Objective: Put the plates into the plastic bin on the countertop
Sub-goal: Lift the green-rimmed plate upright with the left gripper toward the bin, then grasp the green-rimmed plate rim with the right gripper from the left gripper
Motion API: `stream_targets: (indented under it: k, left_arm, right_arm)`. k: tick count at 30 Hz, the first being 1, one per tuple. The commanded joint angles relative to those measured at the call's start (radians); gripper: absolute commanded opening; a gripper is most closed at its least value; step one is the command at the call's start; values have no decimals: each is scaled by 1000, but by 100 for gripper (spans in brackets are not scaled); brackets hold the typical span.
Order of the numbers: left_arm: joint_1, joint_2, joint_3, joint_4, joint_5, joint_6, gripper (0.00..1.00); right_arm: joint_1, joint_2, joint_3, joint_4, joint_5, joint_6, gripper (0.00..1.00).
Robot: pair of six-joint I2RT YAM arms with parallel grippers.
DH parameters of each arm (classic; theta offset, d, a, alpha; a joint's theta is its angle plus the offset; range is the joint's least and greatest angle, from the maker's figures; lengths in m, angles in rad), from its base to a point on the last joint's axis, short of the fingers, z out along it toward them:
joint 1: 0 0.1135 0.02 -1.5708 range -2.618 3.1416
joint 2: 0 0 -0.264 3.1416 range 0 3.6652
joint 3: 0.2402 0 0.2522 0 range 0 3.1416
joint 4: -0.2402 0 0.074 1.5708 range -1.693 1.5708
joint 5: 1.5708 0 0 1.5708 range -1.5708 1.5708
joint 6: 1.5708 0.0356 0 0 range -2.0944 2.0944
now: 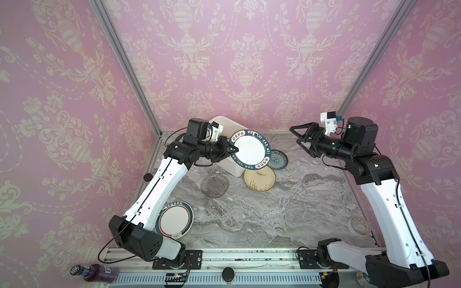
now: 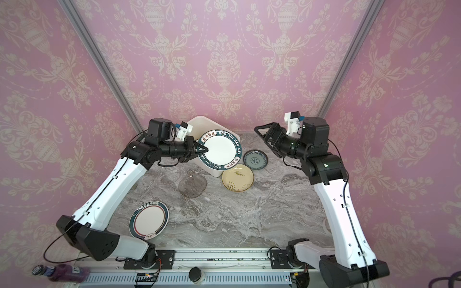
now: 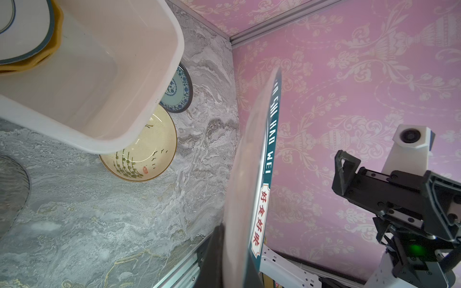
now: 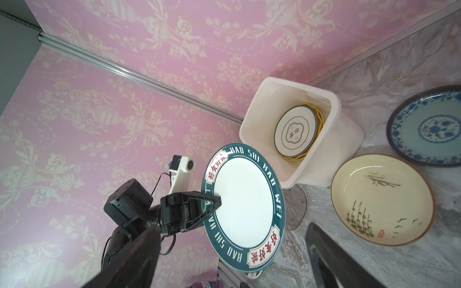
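Grey marble desk [image 1: 274, 219] carries white plastic bin [image 1: 230, 167] at back, stacked plates [image 4: 295, 133] inside. White dark-rimmed plate [image 1: 249, 149] tilted above bin, rim clamped by left end effector [image 1: 233, 149]. Cream plate [image 1: 259, 179], small blue plate [image 1: 277, 160] just beside bin. Right end effector [image 1: 294, 135] spread wide, empty.

White plate with dark green rim [image 4: 244, 207], held up on edge: "HAO SHI HAO WEI" in white capitals, twice round the rim; red characters 好食好味 in two cream panels between; topmost plate [image 4: 295, 134] in the plastic bin [image 4: 349, 139]: dark characters in a central emblem, not legible from here; front-left plate [image 1: 175, 220]: white characters along its dark rim, too small; cream plate [image 4: 381, 199]: small red seal, unreadable; purple bottle [image 1: 97, 273]: label blurred.
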Motion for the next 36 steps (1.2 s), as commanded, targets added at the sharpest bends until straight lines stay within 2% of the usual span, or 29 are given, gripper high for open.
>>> stream_targets:
  k: [1, 3, 6, 9, 18, 21, 24, 27, 36]
  left_arm:
    - [16, -56, -67, 65, 156, -56, 0]
    - [18, -75, -133, 190, 199, -142, 0]
    - [19, -110, -243, 430, 228, -332, 1]
    - [19, -117, -279, 520, 225, -405, 1]
    - [17, -90, -247, 522, 239, -422, 3]
    - [17, -76, -221, 476, 237, -400, 3]
    - [17, -67, -200, 450, 233, -384, 3]
    - [17, -62, -184, 436, 226, -377, 3]
    - [17, -88, -205, 392, 174, -352, 4]
  right_arm:
    - [49, 18, -35, 4, -35, -3, 90]
    - [60, 30, -52, 4, -35, -5, 89]
    - [69, 69, -50, 0, -77, -15, 88]
    - [72, 101, -25, -46, -91, -58, 87]
    - [117, 153, -111, 186, -141, 84, 76]
    - [128, 175, -115, 255, -148, 127, 68]
    - [137, 195, -110, 313, -151, 166, 52]
    - [147, 213, -99, 334, -153, 179, 42]
    - [154, 214, -96, 350, -157, 196, 21]
